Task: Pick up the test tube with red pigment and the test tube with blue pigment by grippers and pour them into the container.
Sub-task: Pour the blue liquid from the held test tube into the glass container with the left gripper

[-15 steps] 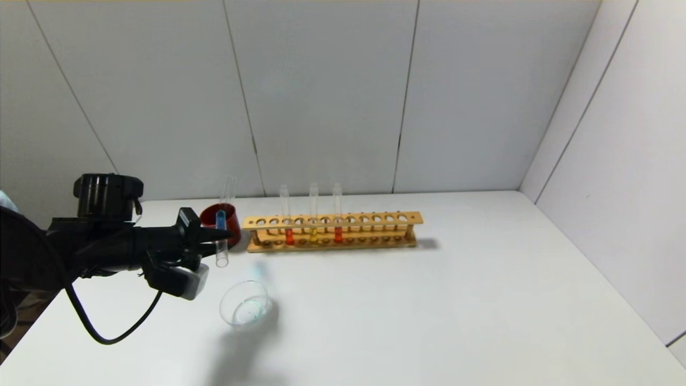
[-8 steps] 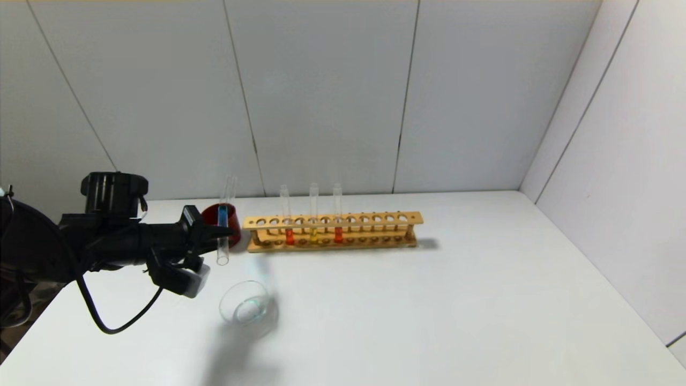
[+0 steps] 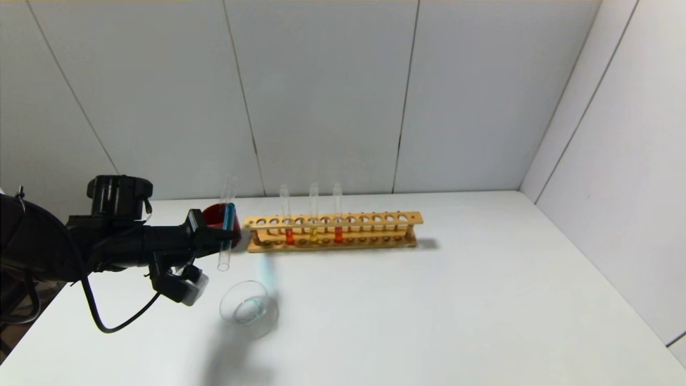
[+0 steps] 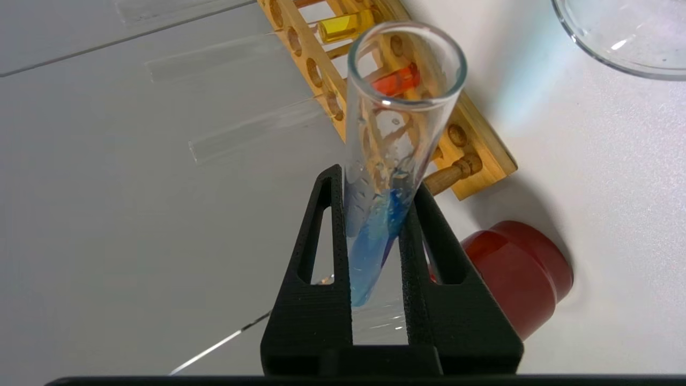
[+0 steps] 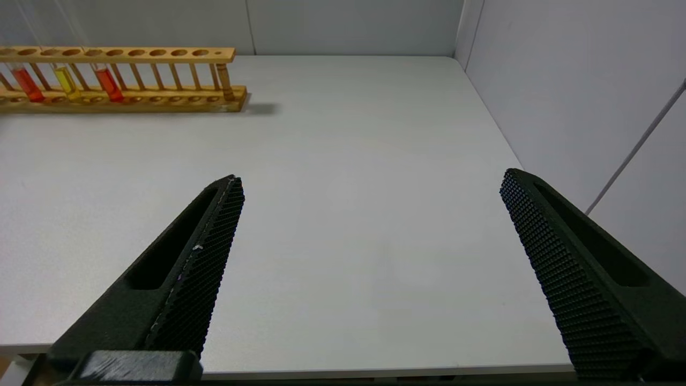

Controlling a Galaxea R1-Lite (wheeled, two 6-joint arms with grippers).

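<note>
Left gripper (image 3: 231, 234) clamped on the test tube with blue pigment (image 3: 226, 236), mouth tilted down; container (image 3: 247, 307) lies below, just ahead.

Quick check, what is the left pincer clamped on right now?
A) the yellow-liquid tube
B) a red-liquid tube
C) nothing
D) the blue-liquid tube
D: the left pincer is shut on the test tube with blue pigment, while the red and yellow tubes stand in the wooden rack.
</note>
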